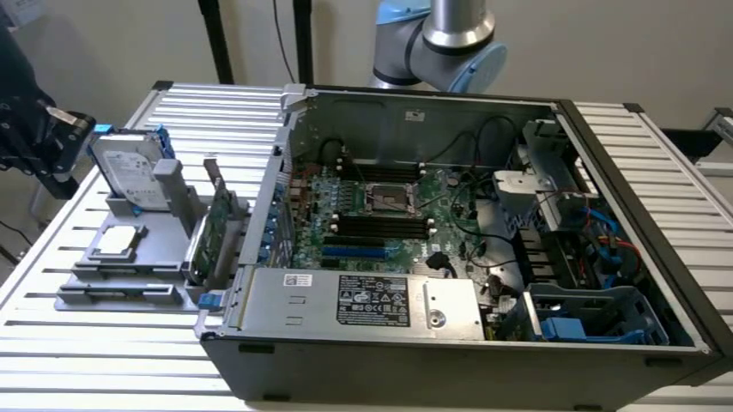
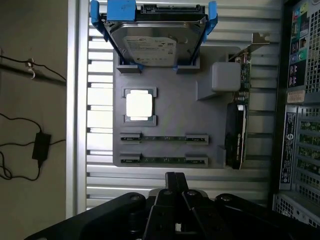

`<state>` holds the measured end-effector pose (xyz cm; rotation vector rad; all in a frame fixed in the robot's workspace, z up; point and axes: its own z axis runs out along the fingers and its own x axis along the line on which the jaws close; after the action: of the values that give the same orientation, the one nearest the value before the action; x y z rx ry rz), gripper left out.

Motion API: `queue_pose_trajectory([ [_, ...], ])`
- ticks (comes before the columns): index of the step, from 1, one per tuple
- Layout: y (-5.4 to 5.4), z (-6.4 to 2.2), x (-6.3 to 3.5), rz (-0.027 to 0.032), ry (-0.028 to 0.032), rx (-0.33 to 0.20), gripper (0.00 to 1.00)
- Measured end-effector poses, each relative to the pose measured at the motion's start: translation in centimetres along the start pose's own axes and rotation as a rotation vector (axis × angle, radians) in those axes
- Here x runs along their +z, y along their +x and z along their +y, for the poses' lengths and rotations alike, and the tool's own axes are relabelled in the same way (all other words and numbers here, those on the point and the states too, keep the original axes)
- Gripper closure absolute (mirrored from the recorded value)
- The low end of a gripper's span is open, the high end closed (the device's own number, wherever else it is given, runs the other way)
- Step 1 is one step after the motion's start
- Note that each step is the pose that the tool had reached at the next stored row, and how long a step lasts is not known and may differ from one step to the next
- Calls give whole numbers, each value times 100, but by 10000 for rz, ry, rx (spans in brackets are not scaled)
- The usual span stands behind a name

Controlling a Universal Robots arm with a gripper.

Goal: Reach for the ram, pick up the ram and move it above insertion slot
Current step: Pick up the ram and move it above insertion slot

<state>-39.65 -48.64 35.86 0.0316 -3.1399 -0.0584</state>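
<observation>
**Gripper closed and empty above the parts tray, ram untouched**

The gripper (image 2: 175,175) hangs over the bench (image 1: 115,360), just outside one edge of a grey parts tray (image 2: 175,115). Its two dark fingers are pressed together with nothing between them.

The ram (image 2: 164,160) stands on edge as a thin green strip along the tray edge nearest the gripper. It is held at each end by small grey holders (image 2: 131,160). A second stick (image 2: 164,138) sits parallel just beyond it. Further in lies a pale square processor chip (image 2: 139,105). At the tray's far edge a silver hard drive (image 2: 152,42) stands in a blue frame. A graphics card (image 2: 236,130) stands upright along the tray's side edge nearest the open computer case (image 1: 458,369). The insertion slot (image 1: 384,227) is one of the long black sockets on the motherboard inside that case, well apart from the tray.

The reach looks barely under way. To do it well, I would judge that the fingers need to part before descending. They should straddle the stick's thin faces on the bare middle span, between the two holders and clear of the second stick. A square, centred approach should keep the board from tilting or binding in its holders.
</observation>
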Motion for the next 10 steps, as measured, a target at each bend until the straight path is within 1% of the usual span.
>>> queue_pose_trajectory([
  [7, 0, 0, 0, 0, 0, -30, 89],
  [10, 1, 0, 0, 19, 0, -527, 89],
])
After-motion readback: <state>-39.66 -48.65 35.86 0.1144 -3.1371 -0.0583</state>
